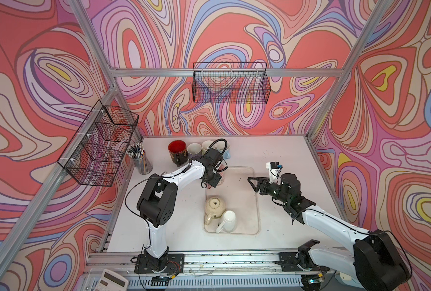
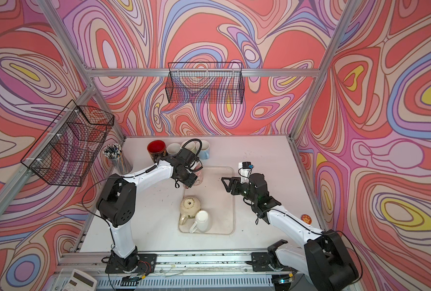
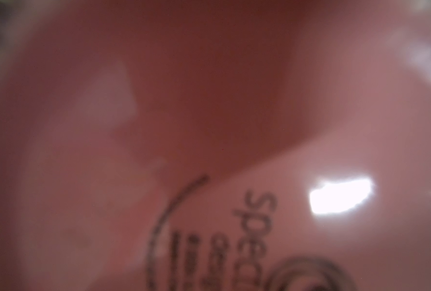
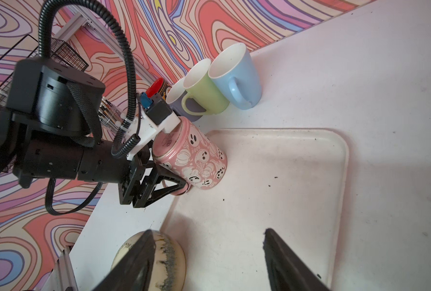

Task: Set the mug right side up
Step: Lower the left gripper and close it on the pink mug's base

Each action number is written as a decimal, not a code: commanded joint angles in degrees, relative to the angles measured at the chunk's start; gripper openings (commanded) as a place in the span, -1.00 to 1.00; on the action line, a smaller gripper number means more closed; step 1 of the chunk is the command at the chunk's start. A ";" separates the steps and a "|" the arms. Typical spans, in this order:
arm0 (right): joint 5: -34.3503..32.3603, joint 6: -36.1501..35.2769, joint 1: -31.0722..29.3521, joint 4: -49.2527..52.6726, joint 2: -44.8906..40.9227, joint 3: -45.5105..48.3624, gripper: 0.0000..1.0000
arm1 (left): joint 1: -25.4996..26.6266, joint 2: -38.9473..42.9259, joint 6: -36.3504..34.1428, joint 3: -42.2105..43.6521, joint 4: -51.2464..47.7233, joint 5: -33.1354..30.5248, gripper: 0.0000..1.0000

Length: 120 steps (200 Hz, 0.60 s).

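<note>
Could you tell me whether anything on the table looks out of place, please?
Yes: the pink ghost mug stands upside down at a corner of the tray, the left gripper at its handle. The cream mug in the tray is inverted too, whereas the four mugs behind it stand mouth up.

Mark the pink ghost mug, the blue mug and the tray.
pink ghost mug [image 4: 199, 156]: right wrist view, on its patterned side wall.
blue mug [image 4: 249, 75]: right wrist view, on its outer wall.
tray [image 4: 345, 161]: right wrist view, on its raised rim.

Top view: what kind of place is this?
Most likely a robot laboratory cell, not a kitchen: an aluminium frame, a printed swirl backdrop, and a left arm and right arm mounted on a base rail.
</note>
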<state>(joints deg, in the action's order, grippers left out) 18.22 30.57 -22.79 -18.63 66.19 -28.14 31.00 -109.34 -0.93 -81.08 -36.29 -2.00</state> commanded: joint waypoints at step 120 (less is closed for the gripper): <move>1.03 0.29 0.40 -1.84 3.09 0.36 0.40 | -0.15 1.14 -0.43 -1.45 2.06 0.00 -0.76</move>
<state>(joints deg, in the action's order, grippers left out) 18.96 31.03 -22.57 -19.53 68.75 -28.14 31.03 -109.82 -0.86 -81.45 -35.07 -1.50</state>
